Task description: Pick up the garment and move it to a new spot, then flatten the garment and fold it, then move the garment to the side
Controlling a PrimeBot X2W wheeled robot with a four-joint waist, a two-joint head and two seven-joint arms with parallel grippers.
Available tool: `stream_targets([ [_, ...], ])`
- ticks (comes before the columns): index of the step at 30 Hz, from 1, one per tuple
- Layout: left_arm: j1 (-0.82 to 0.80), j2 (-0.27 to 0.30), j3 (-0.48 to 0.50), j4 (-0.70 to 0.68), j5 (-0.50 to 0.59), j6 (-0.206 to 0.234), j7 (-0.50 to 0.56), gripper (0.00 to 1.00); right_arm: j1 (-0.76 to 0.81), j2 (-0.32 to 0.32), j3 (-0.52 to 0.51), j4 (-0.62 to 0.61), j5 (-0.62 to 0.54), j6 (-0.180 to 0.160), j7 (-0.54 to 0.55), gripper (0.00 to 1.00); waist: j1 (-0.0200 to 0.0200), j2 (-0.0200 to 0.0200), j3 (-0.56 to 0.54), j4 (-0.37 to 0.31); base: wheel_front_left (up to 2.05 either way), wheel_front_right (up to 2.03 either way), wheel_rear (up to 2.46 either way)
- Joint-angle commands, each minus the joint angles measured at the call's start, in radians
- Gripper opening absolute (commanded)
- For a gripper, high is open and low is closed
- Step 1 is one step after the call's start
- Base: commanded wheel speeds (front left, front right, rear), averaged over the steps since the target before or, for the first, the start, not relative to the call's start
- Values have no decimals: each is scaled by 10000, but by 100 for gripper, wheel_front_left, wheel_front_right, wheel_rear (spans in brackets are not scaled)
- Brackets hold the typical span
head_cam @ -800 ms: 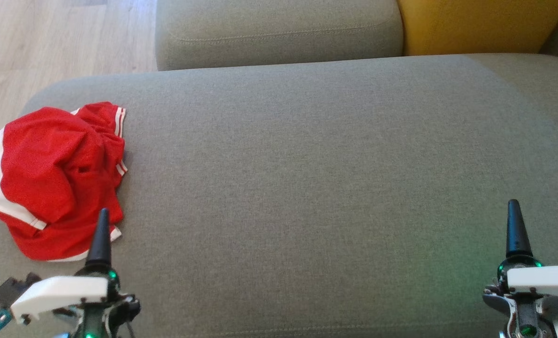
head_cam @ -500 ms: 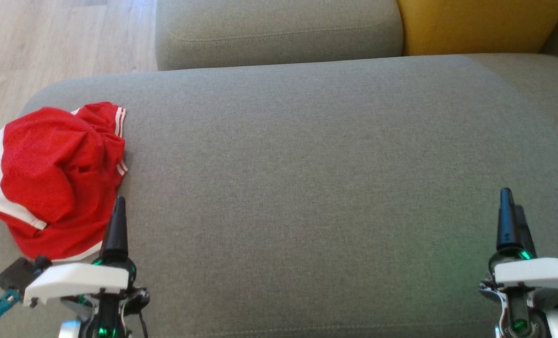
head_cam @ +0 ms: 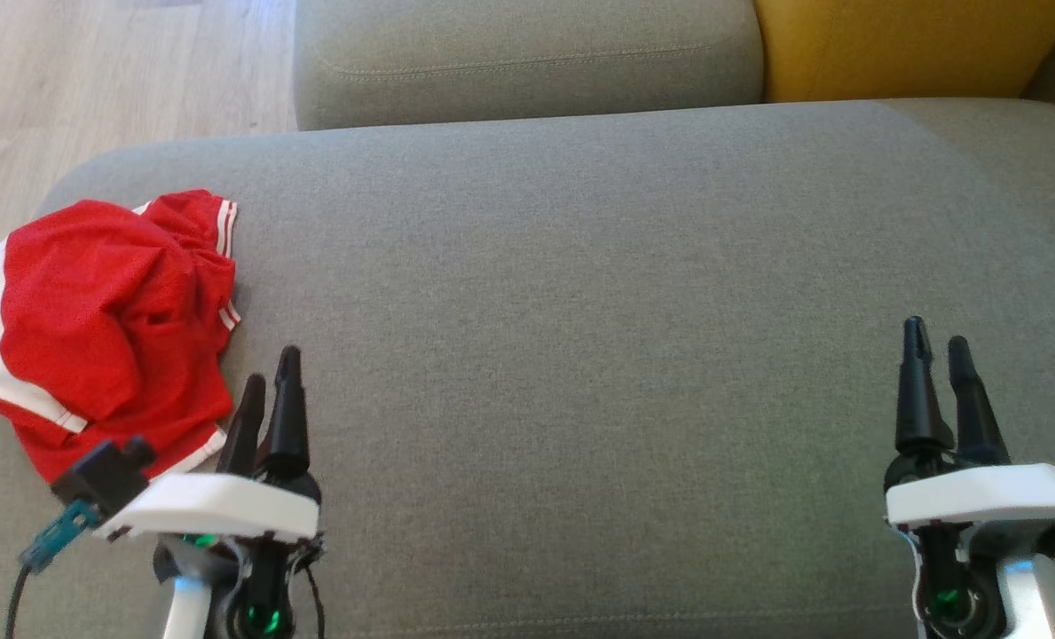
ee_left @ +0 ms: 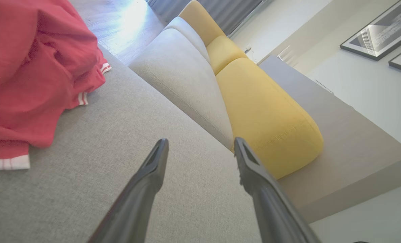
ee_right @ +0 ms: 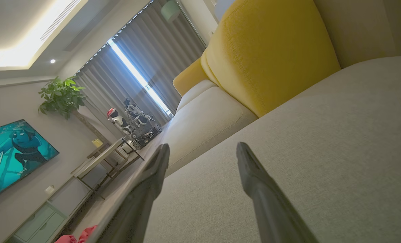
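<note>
We've advanced our left claw (head_cam: 271, 366) and right claw (head_cam: 935, 333), both spread; the garment (head_cam: 92, 328) sits just left of the former, ungrasped.

Red garment (ee_left: 25, 84) near the wide-apart left tool (ee_left: 200, 141); yellow cushion (ee_left: 264, 111) beyond

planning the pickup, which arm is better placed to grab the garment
Left. The left gripper is open and right beside the red garment at the left end of the seat. The right gripper is open too, but far across it.
</note>
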Motion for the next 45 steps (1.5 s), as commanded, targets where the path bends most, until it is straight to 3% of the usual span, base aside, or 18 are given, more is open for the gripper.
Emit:
stream_targets([
  [1,-711,124,11,-571,403,96,-144,100,-565,-66,211,-495,-471,-3,-152,100,0,0,9,-10,0,0,0],
  [8,-891,230,-664,-805,1946,233,-349,100,-586,-71,410,-790,-1504,-3,-359,100,0,0,63,-60,0,0,0],
  [30,-1416,1083,-2957,-244,5197,1673,-1020,100,-489,-87,713,-830,-4847,-4,-1037,100,0,0,-68,-113,0,0,0],
  [40,-1613,1335,-3607,-323,6115,2431,-1284,100,-514,-93,746,-861,-5817,-5,-1303,100,0,0,-142,-144,0,0,0],
  [45,-1476,1011,-3319,-655,5834,2589,-1430,100,-515,-96,807,-855,-5835,-5,-1450,100,0,0,-195,-158,0,0,0],
])
